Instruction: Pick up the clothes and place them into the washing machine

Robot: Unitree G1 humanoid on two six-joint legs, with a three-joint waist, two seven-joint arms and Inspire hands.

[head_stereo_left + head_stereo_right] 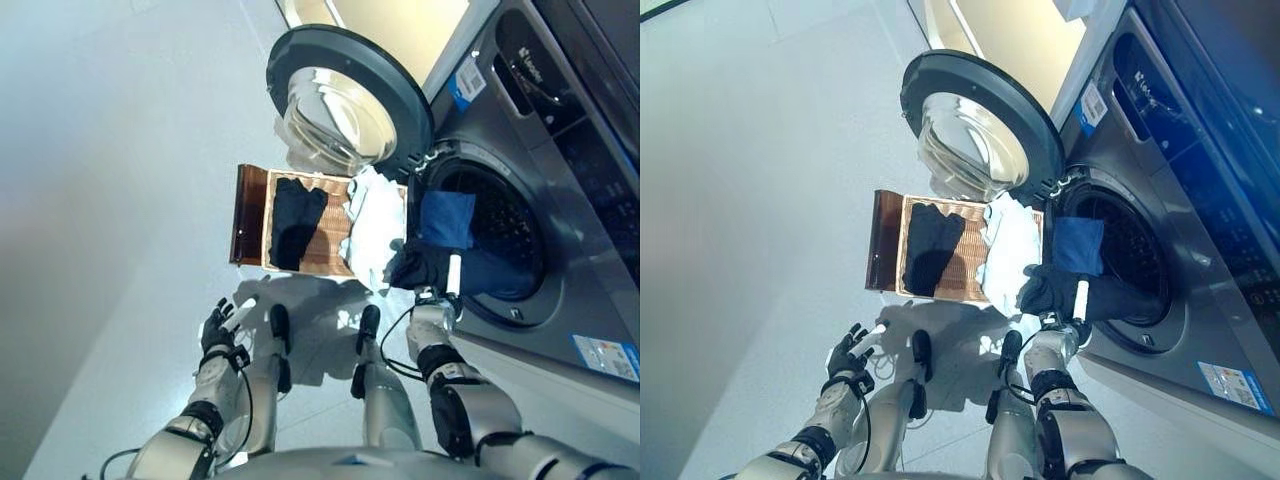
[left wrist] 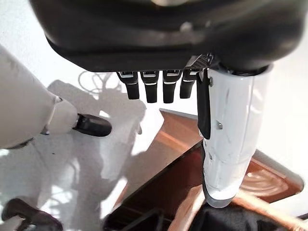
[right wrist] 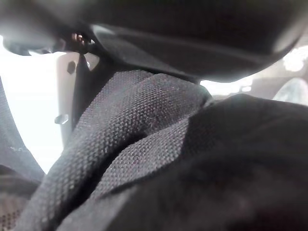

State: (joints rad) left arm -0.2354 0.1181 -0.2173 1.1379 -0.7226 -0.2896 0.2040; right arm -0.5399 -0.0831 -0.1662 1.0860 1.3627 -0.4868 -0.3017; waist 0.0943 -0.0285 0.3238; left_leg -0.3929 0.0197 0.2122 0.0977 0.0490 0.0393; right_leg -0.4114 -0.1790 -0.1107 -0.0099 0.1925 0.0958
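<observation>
Two garments are seen in the left eye view already at the washing machine (image 1: 560, 250): a blue cloth (image 1: 445, 218) draped over the rim of the drum opening, and a dark garment (image 1: 418, 268) bunched at the right hand (image 1: 437, 292), just at the lower lip of the opening. A white cloth (image 1: 376, 225) and a dark sock-like piece (image 1: 292, 222) are left on the brown basket (image 1: 250, 215) beside the open door (image 1: 345, 100).

In the right eye view the left hand (image 1: 852, 352) hangs low over the floor, fingers loosely straight, holding nothing.

In the left wrist view the same relaxed fingers (image 2: 151, 89) are shown, with the basket past them.

In the right wrist view only dark fabric is seen (pressed close under the hand), so the garment is judged to be gripped. Should it be let go here, at the lip, it could slide out onto the floor; the blue cloth could also be dragged out.
</observation>
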